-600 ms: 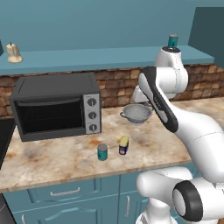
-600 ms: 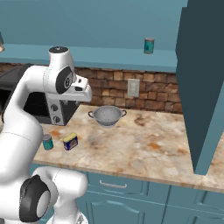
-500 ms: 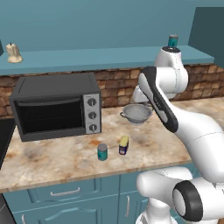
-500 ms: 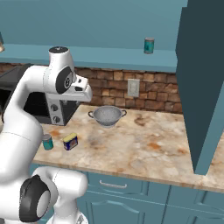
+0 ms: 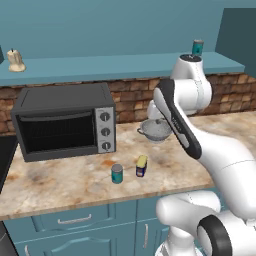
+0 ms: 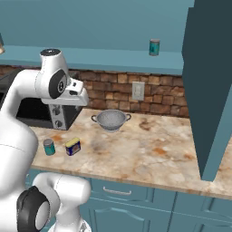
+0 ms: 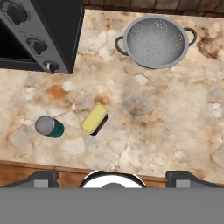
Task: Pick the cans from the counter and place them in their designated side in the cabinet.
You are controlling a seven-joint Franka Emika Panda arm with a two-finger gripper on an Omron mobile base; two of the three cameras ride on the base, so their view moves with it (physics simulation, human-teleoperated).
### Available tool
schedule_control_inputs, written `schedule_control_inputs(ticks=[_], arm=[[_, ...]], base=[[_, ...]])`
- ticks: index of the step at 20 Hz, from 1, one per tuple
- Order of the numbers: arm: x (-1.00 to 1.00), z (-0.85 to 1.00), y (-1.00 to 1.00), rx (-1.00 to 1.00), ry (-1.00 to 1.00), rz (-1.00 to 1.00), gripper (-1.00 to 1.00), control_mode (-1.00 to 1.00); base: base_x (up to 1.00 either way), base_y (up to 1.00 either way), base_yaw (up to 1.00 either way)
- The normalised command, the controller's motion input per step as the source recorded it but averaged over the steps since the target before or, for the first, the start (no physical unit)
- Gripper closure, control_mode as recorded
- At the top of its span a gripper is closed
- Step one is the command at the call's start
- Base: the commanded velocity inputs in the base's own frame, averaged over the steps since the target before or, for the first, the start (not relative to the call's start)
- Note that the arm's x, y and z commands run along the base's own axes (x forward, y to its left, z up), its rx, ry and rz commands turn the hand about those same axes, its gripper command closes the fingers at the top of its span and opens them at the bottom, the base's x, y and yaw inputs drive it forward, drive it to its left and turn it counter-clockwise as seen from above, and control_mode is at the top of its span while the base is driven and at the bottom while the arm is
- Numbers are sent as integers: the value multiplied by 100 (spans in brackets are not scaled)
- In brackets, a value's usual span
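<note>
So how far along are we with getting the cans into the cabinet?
One teal can already stands on the cabinet shelf. Nothing is in hand: the end effector is open, high above the counter. Still left on the counter are the teal can with the silvery top and the dark blue can with the yellow top, side by side in front of the colander.

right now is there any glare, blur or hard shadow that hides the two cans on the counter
No. In the hand view the teal can and the yellow-topped can are sharp, with only a thin dark shadow at each one's edge. In the left base view light is flat and even, no glare on the counter. In the right base view both are small but unblurred.
</note>
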Motion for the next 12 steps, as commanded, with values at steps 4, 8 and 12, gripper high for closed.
schedule_control_inputs(ticks=[4, 8, 12], arm=[[-7, 0, 43, 0, -2, 1, -100, -100], [-6, 0, 44, 0, -2, 1, -100, -100], [-6, 0, 42, 0, 0, 1, -100, -100]], base=[[0, 0, 0], [0, 0, 0], [0, 0, 0]])
